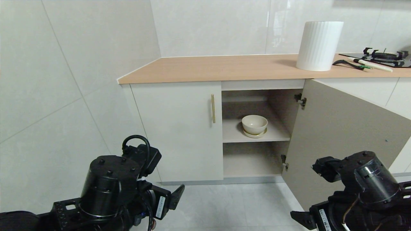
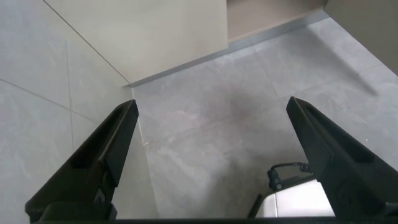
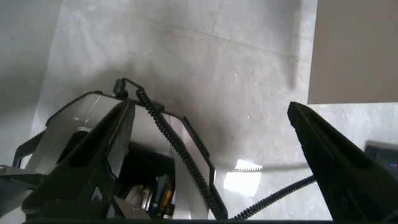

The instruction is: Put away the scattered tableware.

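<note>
- Cupboard (image 1: 179, 128) under the wooden countertop (image 1: 208, 69), head view: its left door is closed, with a slim brass handle (image 1: 213, 108) at the inner edge. The right door (image 1: 337, 134) is swung wide open.
- A cream bowl (image 1: 254, 124) sits upright on a small plate (image 1: 255, 135) near the middle of the upper shelf (image 1: 277, 134), a little toward its front edge.
- A white ribbed cylinder (image 1: 319, 45) stands near the countertop's front edge, toward its right end. Just beyond it lie a few long-handled utensils (image 1: 372, 64), beside a black gas hob (image 1: 385, 54) at the far right.
- Left wrist view: the left gripper (image 2: 211, 104) hangs over the grey floor tiles (image 2: 236, 124) with its fingers spread wide and nothing between them. The cupboard's metal plinth (image 2: 261, 40) runs past beyond it.
- Right wrist view: the right gripper (image 3: 211, 107) is likewise spread wide and empty above the floor tiles, with the lower edge of the open door beside one finger.
</note>
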Tool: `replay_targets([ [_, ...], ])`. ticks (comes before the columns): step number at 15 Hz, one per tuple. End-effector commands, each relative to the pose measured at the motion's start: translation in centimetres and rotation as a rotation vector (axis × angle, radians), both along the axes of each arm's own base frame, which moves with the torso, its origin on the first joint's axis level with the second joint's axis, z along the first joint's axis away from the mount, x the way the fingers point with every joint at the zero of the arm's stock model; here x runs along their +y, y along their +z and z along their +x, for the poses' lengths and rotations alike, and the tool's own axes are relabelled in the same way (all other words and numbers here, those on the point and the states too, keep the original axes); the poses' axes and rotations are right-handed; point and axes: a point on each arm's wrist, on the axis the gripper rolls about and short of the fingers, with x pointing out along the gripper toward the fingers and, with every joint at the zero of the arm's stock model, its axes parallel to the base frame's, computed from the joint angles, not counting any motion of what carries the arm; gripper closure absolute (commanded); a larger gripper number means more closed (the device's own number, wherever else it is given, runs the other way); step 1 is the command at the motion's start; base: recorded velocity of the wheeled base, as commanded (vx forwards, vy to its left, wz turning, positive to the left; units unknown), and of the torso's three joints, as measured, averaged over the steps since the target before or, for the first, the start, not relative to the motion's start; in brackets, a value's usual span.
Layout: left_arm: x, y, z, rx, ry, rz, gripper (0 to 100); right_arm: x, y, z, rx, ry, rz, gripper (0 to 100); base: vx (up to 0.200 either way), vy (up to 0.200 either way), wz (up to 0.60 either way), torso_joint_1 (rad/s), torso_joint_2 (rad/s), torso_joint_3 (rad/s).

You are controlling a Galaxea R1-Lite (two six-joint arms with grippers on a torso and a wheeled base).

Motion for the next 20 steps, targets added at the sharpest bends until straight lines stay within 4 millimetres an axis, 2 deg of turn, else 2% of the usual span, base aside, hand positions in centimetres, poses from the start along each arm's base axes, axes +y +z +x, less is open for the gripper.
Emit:
replay_targets([
  [1,0.0,-0.1,0.0,0.003,0.000,0.002,0,0.0,0.0,0.0,0.000,0.000,0.000,0,0.000,0.000,0.00,0.000,0.00,0.000],
  [4,0.0,-0.1,0.1,-0.002,0.008,0.005,0,0.1,-0.1,0.0,0.003,0.000,-0.002,0,0.000,0.000,0.00,0.000,0.00,0.000],
  [15,0.0,0.0,0.1,-0.007,0.017,0.008,0,-0.6,-0.5,-0.6,0.071,0.017,-0.081,0,0.000,-0.200,0.00,0.002,0.00,0.001],
  [17,0.0,0.0,0.1,-0.008,0.017,0.007,0,-1.7,-0.5,0.2,0.069,-0.019,-0.104,0,0.000,-0.200,0.00,0.000,0.00,0.000],
  [18,0.0,0.0,0.1,-0.009,0.018,0.008,0,-3.2,-0.2,0.9,0.054,-0.058,-0.129,0,0.000,-0.200,0.00,-0.002,0.00,0.002],
  [20,0.0,-0.1,0.1,-0.007,0.017,0.008,0,-6.7,0.9,1.1,0.052,-0.101,-0.222,0,0.000,0.000,0.00,0.000,0.00,0.000],
])
